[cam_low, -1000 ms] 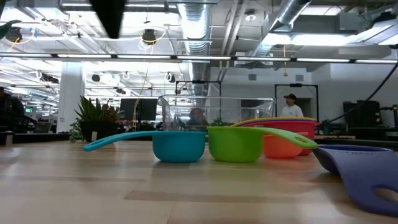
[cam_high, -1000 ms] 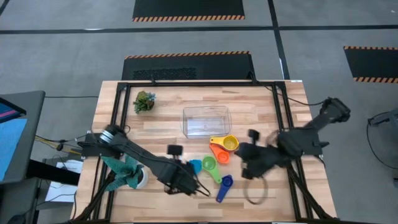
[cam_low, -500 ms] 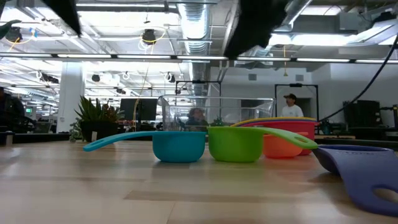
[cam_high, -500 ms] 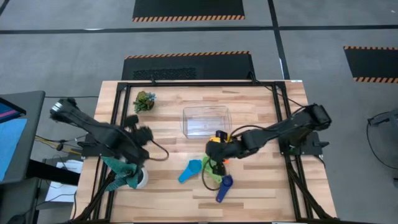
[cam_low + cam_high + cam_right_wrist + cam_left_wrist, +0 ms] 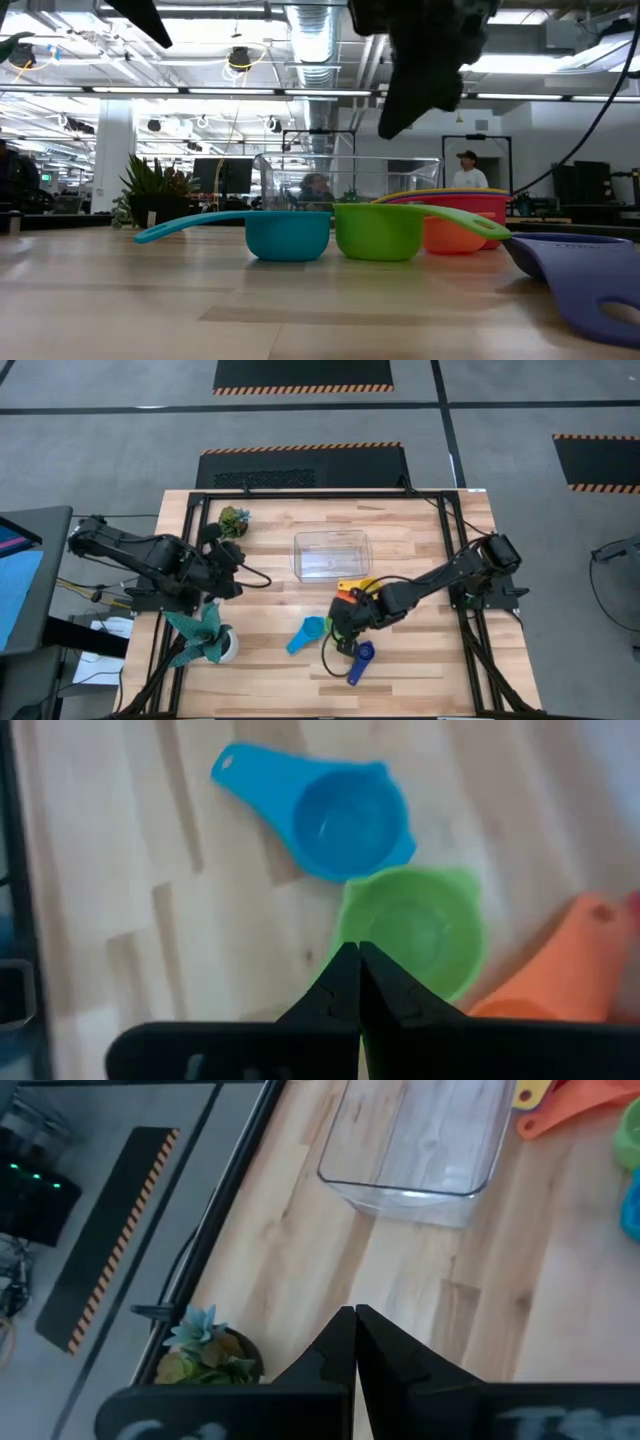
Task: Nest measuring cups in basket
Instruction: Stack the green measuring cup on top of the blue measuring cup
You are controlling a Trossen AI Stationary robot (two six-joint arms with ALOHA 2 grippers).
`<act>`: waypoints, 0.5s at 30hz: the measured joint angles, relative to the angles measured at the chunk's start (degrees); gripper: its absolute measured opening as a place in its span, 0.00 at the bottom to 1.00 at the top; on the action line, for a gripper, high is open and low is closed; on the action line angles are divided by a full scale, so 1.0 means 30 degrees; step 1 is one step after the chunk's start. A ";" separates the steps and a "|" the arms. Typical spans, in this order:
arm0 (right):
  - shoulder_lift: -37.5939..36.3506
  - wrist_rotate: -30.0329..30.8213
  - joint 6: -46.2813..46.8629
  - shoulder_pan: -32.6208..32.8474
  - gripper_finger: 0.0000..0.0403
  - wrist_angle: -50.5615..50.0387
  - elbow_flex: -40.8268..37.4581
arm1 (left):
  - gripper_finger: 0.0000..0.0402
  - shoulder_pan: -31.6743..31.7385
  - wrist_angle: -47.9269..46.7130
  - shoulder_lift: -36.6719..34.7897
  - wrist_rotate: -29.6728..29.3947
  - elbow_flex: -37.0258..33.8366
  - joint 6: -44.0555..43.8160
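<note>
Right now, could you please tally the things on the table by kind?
Measuring cups: 6 (light blue, green, orange, red, yellow, dark blue)
Clear basket: 1
Potted plants: 2 (small plant, teal plant)
Total: 9

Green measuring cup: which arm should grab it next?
Right. Its tool hangs shut directly over the green measuring cup, beside the light blue measuring cup. The left tool, also shut, sits far off near the plant.
</note>
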 joint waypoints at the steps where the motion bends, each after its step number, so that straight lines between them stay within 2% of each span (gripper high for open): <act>1: -0.0010 0.0243 0.0000 -0.0016 0.03 0.0031 0.0000 | 0.00 0.0074 0.0007 0.0029 0.0035 -0.0007 0.0147; 4: -0.0002 0.0258 -0.0570 -0.0168 0.06 -0.0113 0.0000 | 0.00 0.0261 0.0024 0.0289 -0.0010 -0.0003 0.0472; 10: -0.0002 0.0037 -0.6727 -0.0386 0.13 0.0035 0.0000 | 0.00 0.0263 -0.0033 0.0518 0.0083 -0.0007 0.0587; 15: -0.0002 0.0022 -0.9053 -0.0732 0.17 -0.0033 0.0000 | 0.00 0.0263 -0.0015 0.0874 0.0160 -0.0007 0.0499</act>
